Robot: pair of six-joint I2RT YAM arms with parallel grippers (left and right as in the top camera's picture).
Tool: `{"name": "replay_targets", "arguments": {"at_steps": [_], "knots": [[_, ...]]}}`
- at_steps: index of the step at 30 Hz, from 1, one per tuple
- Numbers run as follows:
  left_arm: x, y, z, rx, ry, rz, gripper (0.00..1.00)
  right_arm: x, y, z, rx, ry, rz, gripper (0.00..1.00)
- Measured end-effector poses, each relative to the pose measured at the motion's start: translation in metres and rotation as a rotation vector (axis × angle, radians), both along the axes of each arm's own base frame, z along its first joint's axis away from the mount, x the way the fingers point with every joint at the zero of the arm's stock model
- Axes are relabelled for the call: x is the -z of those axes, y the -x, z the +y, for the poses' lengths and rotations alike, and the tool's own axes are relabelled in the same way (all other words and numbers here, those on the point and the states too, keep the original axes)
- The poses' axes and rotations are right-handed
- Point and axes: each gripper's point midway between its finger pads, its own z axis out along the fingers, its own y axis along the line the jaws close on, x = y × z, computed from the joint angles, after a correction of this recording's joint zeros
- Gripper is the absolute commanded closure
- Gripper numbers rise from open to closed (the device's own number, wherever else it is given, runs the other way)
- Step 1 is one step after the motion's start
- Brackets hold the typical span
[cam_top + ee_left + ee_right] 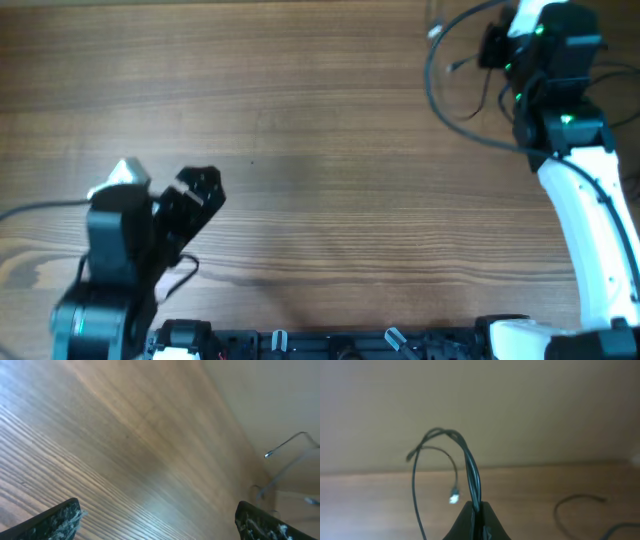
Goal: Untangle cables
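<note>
**Overhead.** The wood table [330, 150] fills the view. The left gripper [203, 188] hangs over bare wood at the near left, pointing toward the middle. Its jaws stand open. The right gripper [492, 45] is up at the far right corner, at the end of the white-and-black right arm [590, 220]. The cables [428, 70] are there with it. A thin black loop bows out to the left of the right gripper and sweeps back over the arm, with shorter strands inside the curve. The cables lie well apart from the left gripper.

**Left wrist.** The two fingers [55, 522] of the left gripper show only at the bottom corners. They are spread wide, with nothing but wood grain between them. The cables [290, 442] appear at the far right edge as thin, blurred lines well beyond the fingertips. One line ends in a small pale tip. How the strands cross one another is too blurred to tell.

**Right wrist.** The right gripper [476, 506] has its jaws pressed together, pinching the cables [472, 467] between the tips. Two strands rise side by side from the pinch and arch over to the left. They then separate: one drops in a long line to the bottom edge, and a shorter one curls down to a bright plug [454, 496] hanging above the table [370, 505]. Another strand curves across the wood at the lower right, apart from the gripper.
</note>
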Motion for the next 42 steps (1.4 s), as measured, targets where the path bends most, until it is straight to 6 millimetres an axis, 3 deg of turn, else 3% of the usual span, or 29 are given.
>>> {"name": "replay_targets", "arguments": {"at_steps": [3, 6, 8, 11, 18, 19, 20, 22, 23, 27, 32, 36, 39, 42], "knots": [[-0.010, 0.017, 0.003, -0.002, -0.002, -0.047, 0.00, 0.025, -0.020, -0.030, 0.058, 0.015, 0.029, 0.96], [-0.003, 0.027, 0.004, -0.006, -0.009, -0.013, 0.00, 0.079, -0.038, -0.046, 0.035, 0.032, 0.141, 0.96], [0.003, 0.032, 0.005, -0.006, -0.013, 0.023, 0.00, 0.131, -0.049, -0.051, -0.010, 0.028, 0.245, 0.95], [0.006, 0.034, 0.005, -0.006, -0.014, 0.034, 0.00, 0.174, -0.059, -0.050, -0.061, 0.001, 0.308, 0.96], [0.006, 0.034, 0.005, -0.006, -0.014, 0.036, 0.00, 0.212, -0.074, -0.061, -0.078, -0.019, 0.316, 0.96], [0.006, 0.034, 0.005, -0.006, -0.014, 0.036, 0.00, 0.213, -0.075, -0.067, -0.069, -0.019, 0.308, 0.91], [0.006, 0.034, 0.005, -0.006, -0.014, 0.036, 0.00, 0.212, -0.076, -0.072, -0.060, -0.019, 0.300, 0.80], [0.006, 0.034, 0.005, -0.006, -0.014, 0.037, 0.00, 0.209, -0.077, -0.083, -0.044, -0.013, 0.282, 0.22], [0.006, 0.034, 0.005, -0.006, -0.014, 0.036, 0.00, 0.209, -0.077, -0.088, -0.034, -0.017, 0.279, 0.00], [0.006, 0.034, 0.005, -0.006, -0.014, 0.036, 0.00, 0.221, -0.072, -0.102, -0.009, -0.026, 0.313, 0.00], [0.006, 0.034, 0.005, -0.006, -0.014, 0.036, 0.00, 0.234, -0.059, -0.100, 0.004, -0.070, 0.388, 0.00], [0.006, 0.034, 0.005, -0.006, -0.014, 0.037, 0.00, 0.198, -0.037, -0.095, 0.016, -0.096, 0.404, 0.00], [0.006, 0.035, 0.005, -0.006, -0.014, 0.039, 0.00, 0.109, -0.006, -0.088, 0.050, -0.138, 0.286, 0.00], [0.006, 0.034, 0.005, -0.006, -0.014, 0.037, 0.00, 0.057, 0.030, -0.073, 0.053, -0.214, 0.231, 0.00]]}}
